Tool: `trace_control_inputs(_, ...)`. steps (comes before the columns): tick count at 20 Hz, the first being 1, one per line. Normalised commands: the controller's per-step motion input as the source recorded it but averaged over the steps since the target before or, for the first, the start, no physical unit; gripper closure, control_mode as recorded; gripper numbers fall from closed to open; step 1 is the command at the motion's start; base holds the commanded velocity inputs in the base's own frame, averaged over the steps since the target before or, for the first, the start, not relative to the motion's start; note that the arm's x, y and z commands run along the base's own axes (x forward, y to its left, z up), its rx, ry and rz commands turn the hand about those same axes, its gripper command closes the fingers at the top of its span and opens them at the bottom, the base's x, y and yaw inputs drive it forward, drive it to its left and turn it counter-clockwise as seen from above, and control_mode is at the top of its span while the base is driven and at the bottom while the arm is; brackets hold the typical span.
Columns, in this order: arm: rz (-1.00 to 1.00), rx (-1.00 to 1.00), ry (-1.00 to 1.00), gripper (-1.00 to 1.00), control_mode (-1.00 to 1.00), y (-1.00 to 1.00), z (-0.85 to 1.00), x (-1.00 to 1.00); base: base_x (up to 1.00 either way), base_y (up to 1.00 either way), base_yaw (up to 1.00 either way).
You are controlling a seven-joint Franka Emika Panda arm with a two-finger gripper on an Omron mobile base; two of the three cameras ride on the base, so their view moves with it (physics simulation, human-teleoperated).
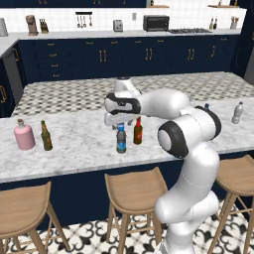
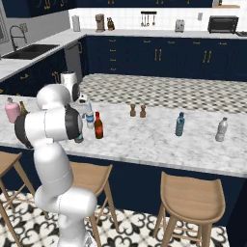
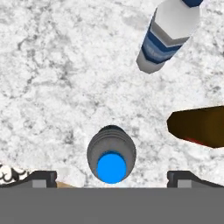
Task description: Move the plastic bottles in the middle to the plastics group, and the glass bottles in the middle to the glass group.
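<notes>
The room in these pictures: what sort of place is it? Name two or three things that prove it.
A home kitchen, rendered. A marble island counter has wooden bar stools along its near side, navy cabinets line the back wall, and a toaster oven and a sink sit on the far worktops.

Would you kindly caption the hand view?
Open gripper poised above the blue-capped dark bottle, beside the brown glass bottle.

Marble counter, bottles, flask, two shakers

Counter grey-white veined marble; stools light wood; dark bottle ribbed plastic.
</notes>
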Motion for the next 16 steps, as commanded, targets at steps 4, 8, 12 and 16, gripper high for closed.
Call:
trace_control_inputs(4, 0.0, 0.0, 0.01, -1.0, -1.0, 0.0, -0.01, 0.08, 0.0, 0.0, 0.0)
trace_control_inputs(8, 0.0, 0.0, 0.0, -1.0, -1.0, 0.0, 0.0, -0.21, 0.0, 0.0, 0.0)
trace_control_inputs(12, 0.0, 0.0, 0.0, -1.0, -1.0, 0.0, -0.22, -0.07, 0.0, 0.0, 0.0)
trace_control_inputs(16, 0.0, 0.0, 0.0, -1.0, -1.0, 0.0, -0.53, 0.0, 0.0, 0.0, 0.0)
